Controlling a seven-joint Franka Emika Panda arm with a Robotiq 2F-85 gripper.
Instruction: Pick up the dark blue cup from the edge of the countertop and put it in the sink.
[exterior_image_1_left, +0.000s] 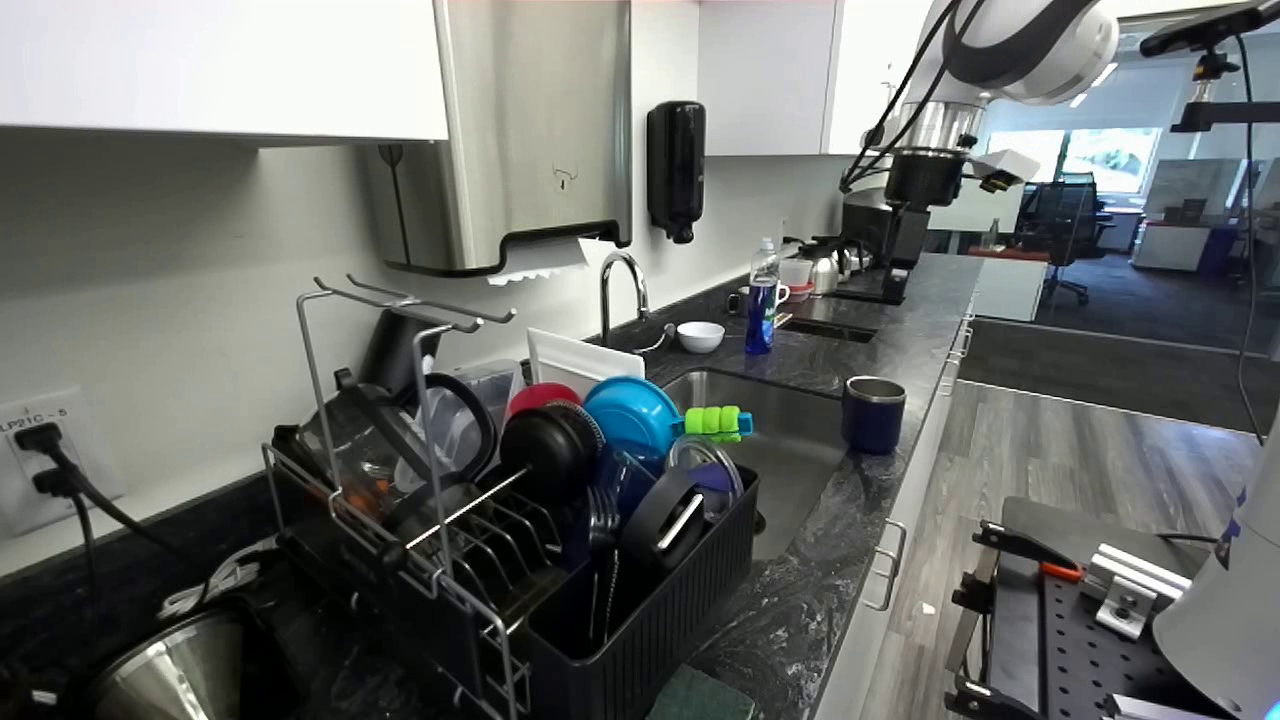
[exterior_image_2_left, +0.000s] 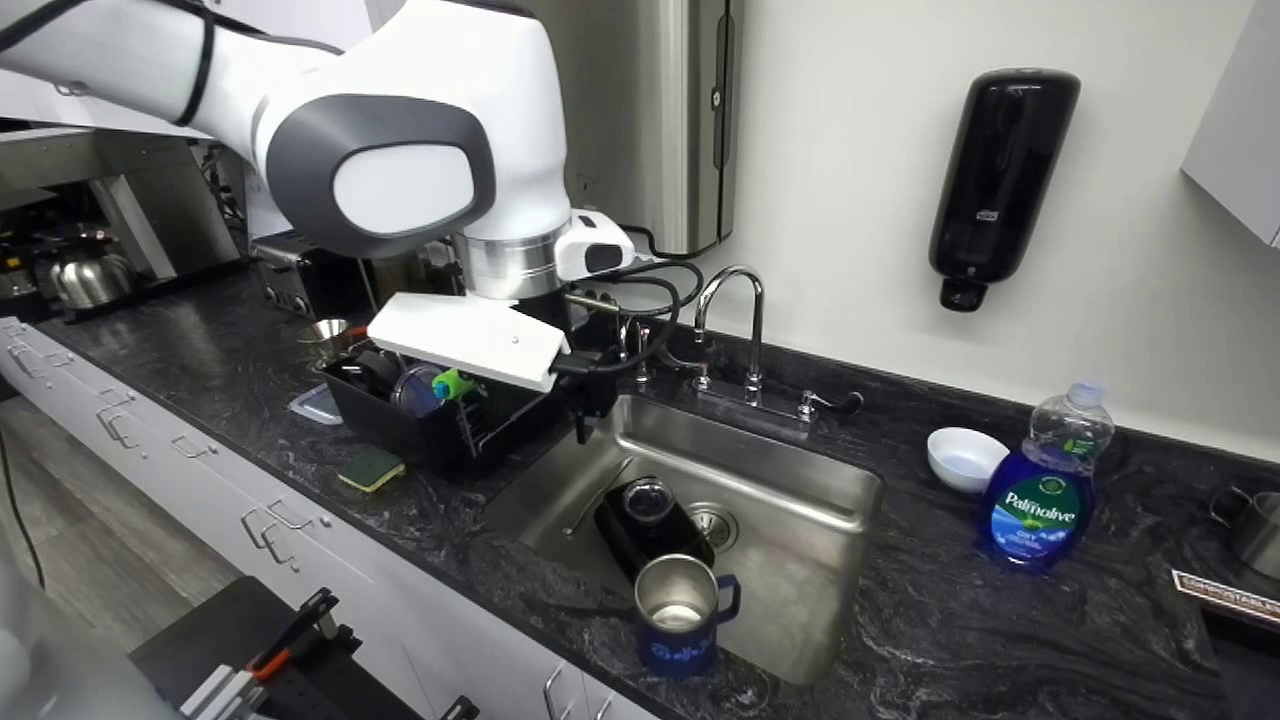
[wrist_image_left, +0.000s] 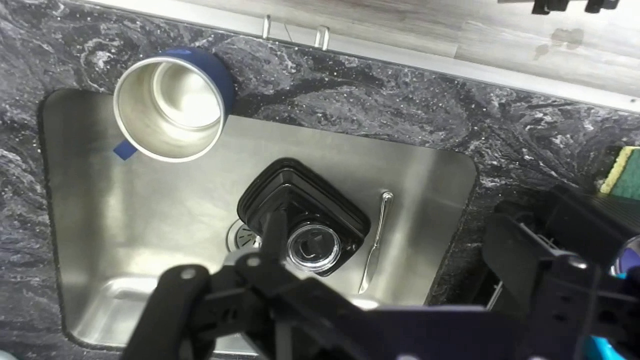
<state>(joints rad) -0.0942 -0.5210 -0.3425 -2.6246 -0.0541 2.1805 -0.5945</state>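
The end effector (wrist_image_left: 391, 227) is spread and empty, presumably to straddle the dark blue, steel-lined cylindrical cup (exterior_image_2_left: 676, 628), upright below and to one side of it on the marbled black table (exterior_image_2_left: 980, 610), just beside the rectangular stainless-steel sink (wrist_image_left: 145, 205).

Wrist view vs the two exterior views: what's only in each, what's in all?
Only the wrist view: dark patches on the floor, and the gripper seen plainly open, its fingers spread.

Only the exterior views (both): the steel paper-towel dispenser, the black wall soap dispenser and the blue dish-soap bottle.

Shared by all three: the dark blue cup upright on the countertop beside the sink, and the green sponge.
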